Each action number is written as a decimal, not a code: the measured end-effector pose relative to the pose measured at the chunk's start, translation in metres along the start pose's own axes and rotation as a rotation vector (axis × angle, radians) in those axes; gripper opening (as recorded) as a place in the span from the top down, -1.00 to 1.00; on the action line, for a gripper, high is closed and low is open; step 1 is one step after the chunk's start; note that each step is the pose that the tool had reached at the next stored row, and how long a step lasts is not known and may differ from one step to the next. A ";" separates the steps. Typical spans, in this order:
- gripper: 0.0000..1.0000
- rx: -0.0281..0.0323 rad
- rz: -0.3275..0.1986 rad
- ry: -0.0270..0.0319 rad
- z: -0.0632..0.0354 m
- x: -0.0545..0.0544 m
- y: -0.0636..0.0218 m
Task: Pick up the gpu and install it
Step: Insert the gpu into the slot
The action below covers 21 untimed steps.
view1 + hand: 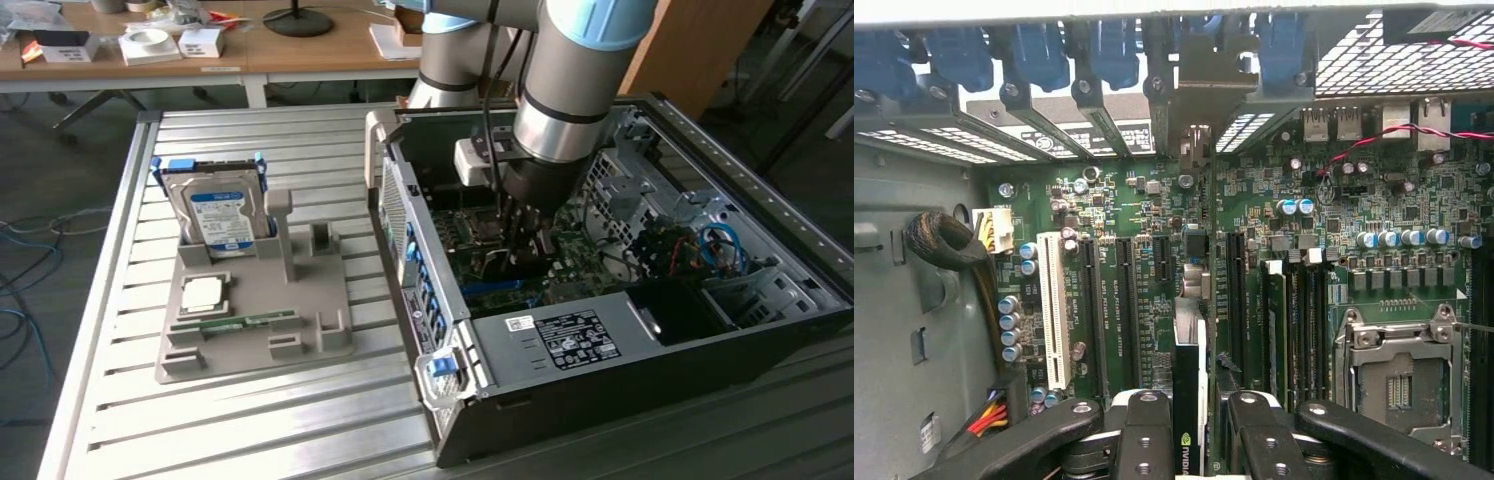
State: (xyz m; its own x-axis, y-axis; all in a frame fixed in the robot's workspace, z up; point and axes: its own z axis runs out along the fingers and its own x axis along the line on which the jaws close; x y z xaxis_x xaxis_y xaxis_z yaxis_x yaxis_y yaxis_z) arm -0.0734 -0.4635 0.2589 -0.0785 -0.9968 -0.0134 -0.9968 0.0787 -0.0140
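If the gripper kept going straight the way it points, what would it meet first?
The gripper, shut on the gpu, points at the motherboard. The card's edge would probably reach the board first, among the black expansion slots. How near it is, I cannot tell.

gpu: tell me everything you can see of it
The gpu is seen edge-on in the wrist view: a thin dark card with a pale strip along one side and a small logo. Its grey metal bracket reaches the rear slot openings of the case. It stands upright over the green motherboard, clamped in the pincer. Whether it sits in a slot cannot be told.
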 end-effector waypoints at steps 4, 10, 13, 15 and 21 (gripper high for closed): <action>0.47 0.0000 0.000 0.0000 0.0000 0.000 -0.0001; 0.47 0.0000 0.000 0.0001 0.0005 0.000 -0.0001; 0.47 0.0001 0.000 -0.0001 0.0006 0.000 -0.0001; 0.47 0.0001 -0.002 -0.0004 0.0006 0.000 -0.0001; 0.47 0.0000 -0.003 -0.0005 0.0006 0.000 -0.0001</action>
State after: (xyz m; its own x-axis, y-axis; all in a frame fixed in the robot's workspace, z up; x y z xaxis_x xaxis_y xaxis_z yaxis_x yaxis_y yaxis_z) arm -0.0734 -0.4637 0.2582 -0.0759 -0.9970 -0.0138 -0.9970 0.0761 -0.0140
